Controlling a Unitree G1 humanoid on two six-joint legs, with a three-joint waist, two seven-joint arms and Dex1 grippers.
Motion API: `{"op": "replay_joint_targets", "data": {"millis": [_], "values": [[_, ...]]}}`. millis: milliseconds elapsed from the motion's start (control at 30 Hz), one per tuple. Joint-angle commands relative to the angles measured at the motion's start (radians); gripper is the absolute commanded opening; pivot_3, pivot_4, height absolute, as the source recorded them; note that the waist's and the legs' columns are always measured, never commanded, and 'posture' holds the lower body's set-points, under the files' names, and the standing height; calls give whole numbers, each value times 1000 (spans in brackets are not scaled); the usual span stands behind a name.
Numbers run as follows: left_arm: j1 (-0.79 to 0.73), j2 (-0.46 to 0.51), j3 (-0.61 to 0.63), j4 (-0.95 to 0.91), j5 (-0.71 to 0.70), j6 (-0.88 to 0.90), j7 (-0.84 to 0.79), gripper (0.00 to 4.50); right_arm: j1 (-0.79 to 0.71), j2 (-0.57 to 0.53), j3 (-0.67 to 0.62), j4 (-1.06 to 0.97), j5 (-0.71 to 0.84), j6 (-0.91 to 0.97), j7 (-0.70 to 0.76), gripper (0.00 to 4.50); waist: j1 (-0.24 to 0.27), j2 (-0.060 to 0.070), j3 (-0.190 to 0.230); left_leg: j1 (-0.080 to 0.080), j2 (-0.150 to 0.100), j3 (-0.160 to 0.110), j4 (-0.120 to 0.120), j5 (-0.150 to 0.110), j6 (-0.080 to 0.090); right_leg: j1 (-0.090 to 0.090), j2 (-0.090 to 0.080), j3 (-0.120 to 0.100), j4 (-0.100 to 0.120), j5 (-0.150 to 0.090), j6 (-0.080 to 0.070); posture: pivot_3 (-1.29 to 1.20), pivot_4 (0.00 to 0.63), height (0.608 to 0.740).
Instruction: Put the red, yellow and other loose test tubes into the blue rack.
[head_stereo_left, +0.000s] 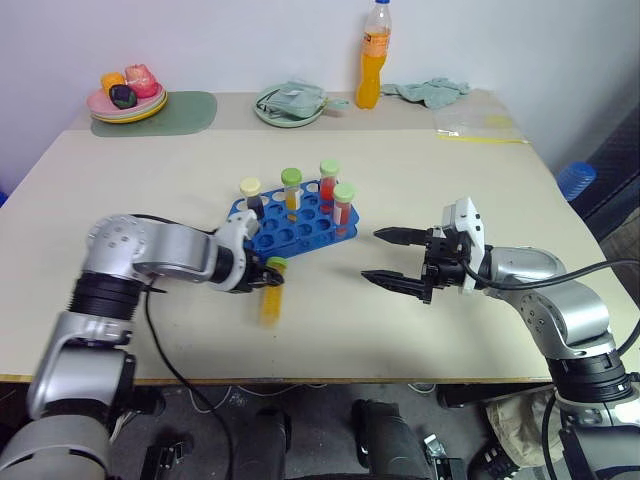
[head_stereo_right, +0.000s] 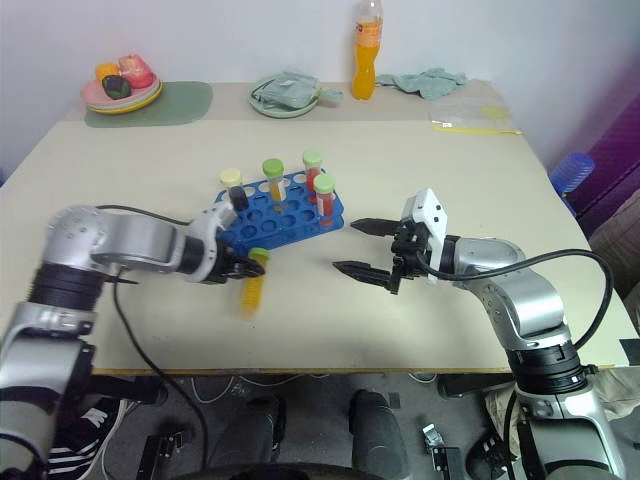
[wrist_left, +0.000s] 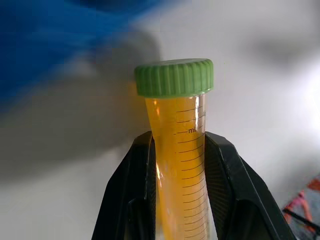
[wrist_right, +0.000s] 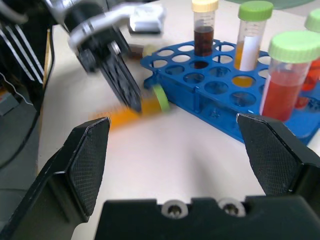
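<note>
My left gripper (head_stereo_left: 262, 276) is shut on a yellow test tube (head_stereo_left: 270, 298) with a green cap, just in front of the blue rack (head_stereo_left: 300, 228). In the left wrist view the black fingers (wrist_left: 137, 190) clamp the tube (wrist_left: 181, 165) below its cap. The tube looks blurred, and whether it touches the table I cannot tell. The rack holds several capped tubes: a dark one (head_stereo_left: 250, 193), a yellow one (head_stereo_left: 291, 186) and two red ones (head_stereo_left: 343, 203). My right gripper (head_stereo_left: 372, 256) hovers open to the right of the rack, pointing at it, with nothing between its fingers (wrist_right: 87, 160).
At the table's back stand a stack of plates with toy fruit (head_stereo_left: 128, 100) on a green mat (head_stereo_left: 190, 110), a green bowl with a cloth (head_stereo_left: 290, 103), an orange drink bottle (head_stereo_left: 372, 60), a crumpled cloth (head_stereo_left: 430, 90) and a plastic bag (head_stereo_left: 478, 125).
</note>
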Motion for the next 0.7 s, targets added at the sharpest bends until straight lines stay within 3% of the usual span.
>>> {"op": "replay_joint_targets", "data": {"millis": [33,167,367,400,533,700], "values": [[-7,99,-36,-35,-2,31,-100,909,0,3,-18,-10,3,-25,6,4500,2,0,0,0,0,0,0,0,0,0,0,0,0,0,0,0,150,740],[10,186,-83,-64,-2,24,-152,909,-1,8,-11,0,-1,-37,10,4500,2,0,0,-2,0,0,0,0,0,-2,0,0,0,0,0,0,150,740],[29,230,-134,-88,3,-10,-167,909,-17,18,-4,18,-8,-50,13,4500,2,-1,0,-2,0,0,0,0,0,-3,0,0,0,0,0,0,150,740],[26,230,-139,-83,1,-16,-166,1818,-19,18,-4,12,-6,-44,11,4500,2,-1,0,-2,0,0,0,0,0,-3,0,0,0,0,0,0,150,740],[18,226,-150,-68,-2,-33,-170,3722,-24,14,-6,-4,1,-26,8,4500,2,0,0,-2,0,0,0,0,0,-3,-1,0,0,0,0,0,150,740],[-9,231,-193,-66,-2,-6,-195,3722,-27,22,-8,-16,4,-16,-5,4500,2,0,0,-2,0,0,-1,0,0,-3,0,0,0,0,0,0,150,740]]}}
